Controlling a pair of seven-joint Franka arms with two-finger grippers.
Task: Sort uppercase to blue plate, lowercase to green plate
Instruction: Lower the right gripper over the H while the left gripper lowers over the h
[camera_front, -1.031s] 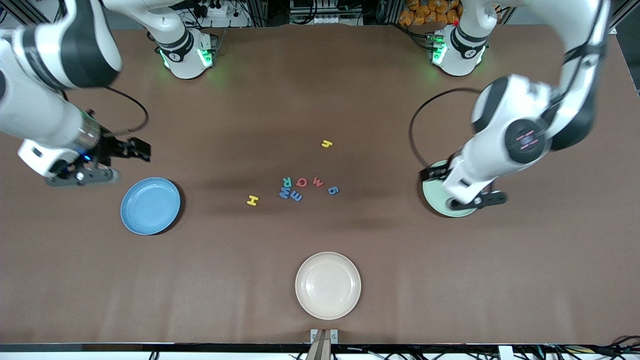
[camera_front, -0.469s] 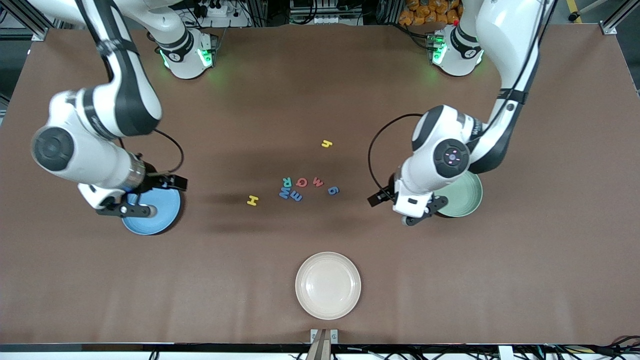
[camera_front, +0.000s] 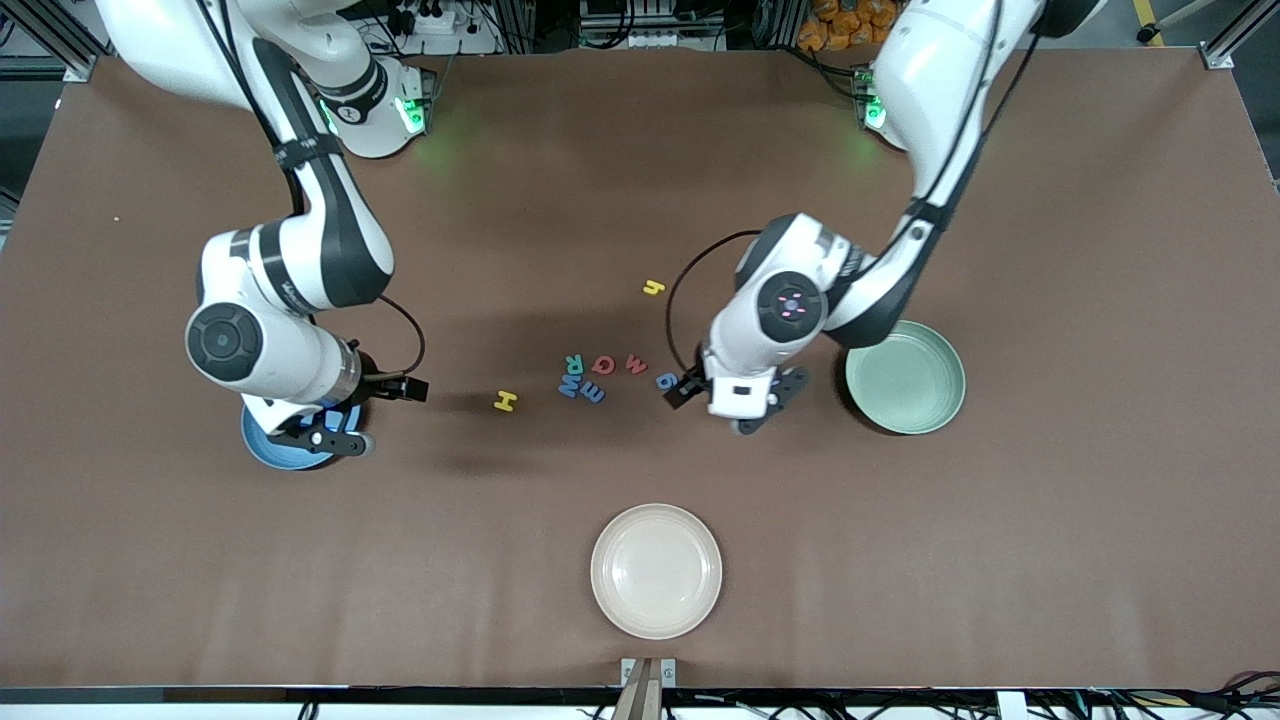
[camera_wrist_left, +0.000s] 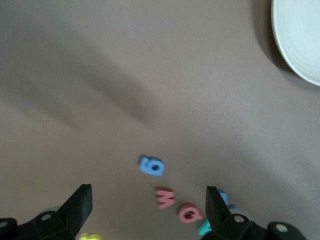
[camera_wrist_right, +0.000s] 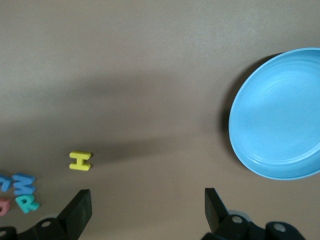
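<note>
Front view: both grippers hanging wide open, empty; left gripper (camera_front: 722, 398) by blue g (camera_front: 667, 380), right gripper (camera_front: 372, 405) over blue plate (camera_front: 262, 450). Letters prob. light, thin; pinch across edges.

the room light falls evenly from overhead, soft and fairly bright, and the brown bench (camera_front: 640, 180) takes it without glare. broad, fuzzy-edged shadows of the two arms lie across the middle of the bench, darkest near the yellow capital h (camera_front: 505, 401). the green plate (camera_front: 915, 385) and the blue plate (camera_wrist_right: 280, 115) each carry a thin dark crescent of shadow along one rim. green lamp glow spills onto the bench at both arm bases. the front view is crisp. the left wrist view is smeared and soft, the blue g (camera_wrist_left: 151, 165) hazy; the right wrist view is sharper, with a long dim shadow band across it.
</note>
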